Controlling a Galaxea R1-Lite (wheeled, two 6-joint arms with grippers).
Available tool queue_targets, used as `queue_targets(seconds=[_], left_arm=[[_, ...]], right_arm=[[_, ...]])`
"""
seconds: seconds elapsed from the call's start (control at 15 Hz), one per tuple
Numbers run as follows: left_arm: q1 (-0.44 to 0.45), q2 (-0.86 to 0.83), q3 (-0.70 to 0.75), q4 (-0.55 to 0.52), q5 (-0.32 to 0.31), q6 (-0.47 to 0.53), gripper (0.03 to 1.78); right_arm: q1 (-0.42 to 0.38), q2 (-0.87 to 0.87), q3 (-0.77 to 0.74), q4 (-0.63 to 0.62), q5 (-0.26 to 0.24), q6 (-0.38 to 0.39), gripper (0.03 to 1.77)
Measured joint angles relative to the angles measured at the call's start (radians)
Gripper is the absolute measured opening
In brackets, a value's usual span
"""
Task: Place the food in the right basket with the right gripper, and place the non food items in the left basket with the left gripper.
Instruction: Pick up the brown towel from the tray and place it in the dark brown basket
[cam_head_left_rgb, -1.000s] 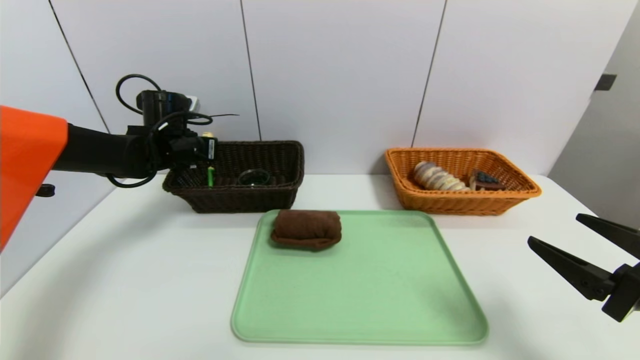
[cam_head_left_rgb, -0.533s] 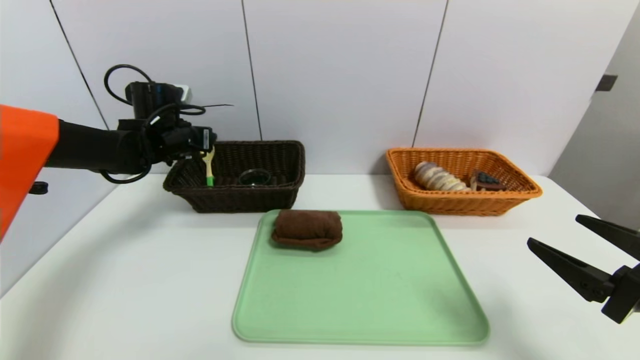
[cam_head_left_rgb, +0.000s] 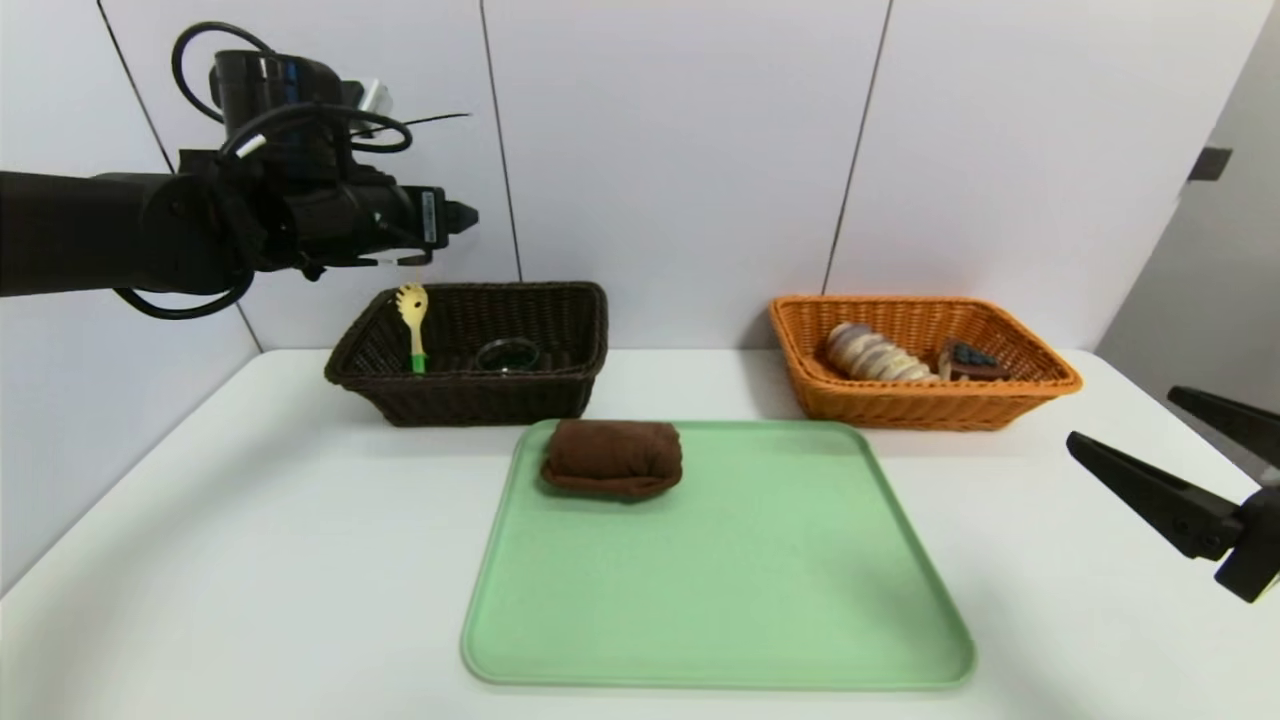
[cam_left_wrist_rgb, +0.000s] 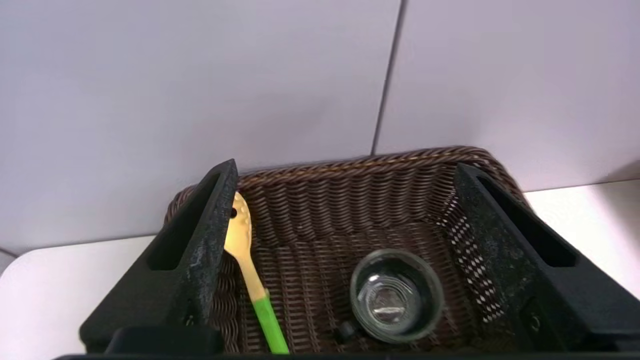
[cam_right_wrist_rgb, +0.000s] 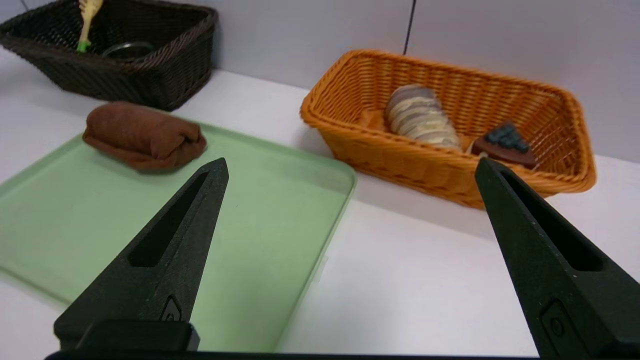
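Note:
My left gripper (cam_head_left_rgb: 455, 215) hangs open and empty well above the dark brown left basket (cam_head_left_rgb: 470, 400); the left wrist view shows its jaws wide apart (cam_left_wrist_rgb: 346, 165). In that basket a yellow slotted spoon with a green handle (cam_head_left_rgb: 412, 325) leans against the left wall, beside a small glass cup (cam_head_left_rgb: 508, 353). The orange right basket (cam_head_left_rgb: 930, 408) holds a striped bread roll (cam_head_left_rgb: 872, 352) and a dark cake slice (cam_head_left_rgb: 968, 361). A rolled brown towel (cam_head_left_rgb: 613, 457) lies at the far left of the green tray (cam_head_left_rgb: 720, 600). High above the table's right side, my right gripper (cam_head_left_rgb: 1121, 415) is open and empty.
The white table (cam_head_left_rgb: 250, 520) meets a grey panelled wall right behind both baskets. The tray sits in the middle, in front of the gap between them. From the right wrist view the orange basket (cam_right_wrist_rgb: 450, 170) is just ahead of the jaws.
My left gripper opened and let go of the spoon, then rose above the dark basket. The spoon now leans inside it. My right gripper drifted slightly right.

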Motion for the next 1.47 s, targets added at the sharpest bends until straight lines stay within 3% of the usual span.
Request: queue_targets(seconds=[0.2,0.47,0.73,1.13,1.33,1.47], left_arm=[[-0.040,-0.059,0.090,-0.003,0.042,-0.010,1.59],[-0.116,-0.121,0.225,-0.033,0.082,-0.003,1.64],[-0.212,-0.142,0.345,-0.087,0.129,0.037,1.66],[-0.302,-0.125,0.409,-0.100,0.128,0.165,1.68],[-0.303,-0.103,0.431,-0.072,0.112,0.357,1.69],[-0.306,-0.077,0.383,-0.016,0.057,0.520,1.69]], right_arm=[[-0.012,0.025,-0.053,-0.001,-0.017,0.003,1.70],[-0.031,0.065,-0.090,-0.004,-0.172,0.003,1.70],[-0.059,0.086,-0.112,-0.001,-0.256,0.003,1.70],[-0.111,0.091,-0.117,-0.001,-0.260,0.007,1.70],[-0.114,0.089,-0.100,-0.008,-0.256,0.016,1.70],[-0.112,0.086,-0.082,-0.011,-0.254,0.024,1.70]])
